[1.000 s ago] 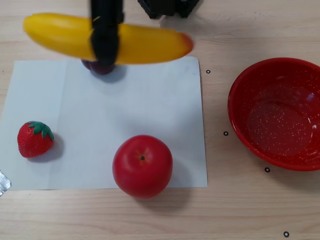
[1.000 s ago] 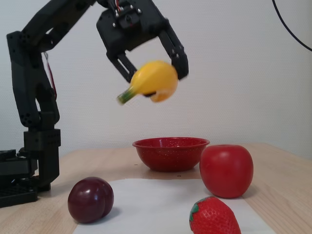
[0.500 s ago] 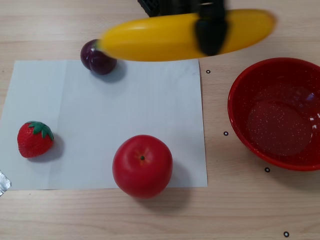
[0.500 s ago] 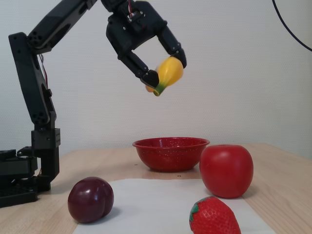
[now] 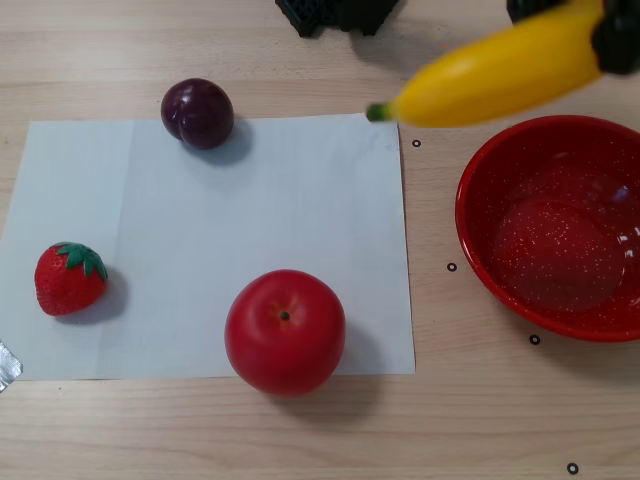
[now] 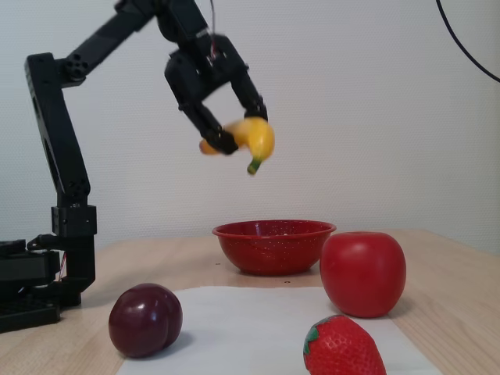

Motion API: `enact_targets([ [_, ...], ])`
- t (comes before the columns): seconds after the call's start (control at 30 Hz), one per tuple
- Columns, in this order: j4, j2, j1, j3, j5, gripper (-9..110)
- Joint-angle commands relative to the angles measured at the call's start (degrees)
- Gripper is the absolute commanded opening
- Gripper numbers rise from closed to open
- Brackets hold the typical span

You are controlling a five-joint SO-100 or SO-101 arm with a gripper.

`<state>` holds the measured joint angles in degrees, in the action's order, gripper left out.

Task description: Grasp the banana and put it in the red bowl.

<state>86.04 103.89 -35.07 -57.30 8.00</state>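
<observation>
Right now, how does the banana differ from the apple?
The banana is yellow, long and curved; the apple is red and round. The banana hangs in the air, clamped in the claw near the red bowl, while the apple sits on the white paper on the table. The banana points tilted, green stem down; the apple stands upright. Both look glossy.

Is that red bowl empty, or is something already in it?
Empty. The other view shows the bowl's bare speckled inside; the banana hangs in the pincer above the table, not in the bowl.
</observation>
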Motion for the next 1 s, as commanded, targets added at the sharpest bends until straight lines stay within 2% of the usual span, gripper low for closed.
enact_targets([
  [0.0,-7.21,1.41,-1.32,0.79,0.44,0],
  [0.23,-24.35,-2.29,-3.25,-9.76,-1.23,0],
  [0.43,-32.78,-5.71,-3.87,-15.29,-4.92,4],
  [0.8,-26.46,-9.14,-4.22,-13.45,-5.71,34],
  [0.97,-23.29,-9.67,-4.31,-10.99,-4.66,38],
])
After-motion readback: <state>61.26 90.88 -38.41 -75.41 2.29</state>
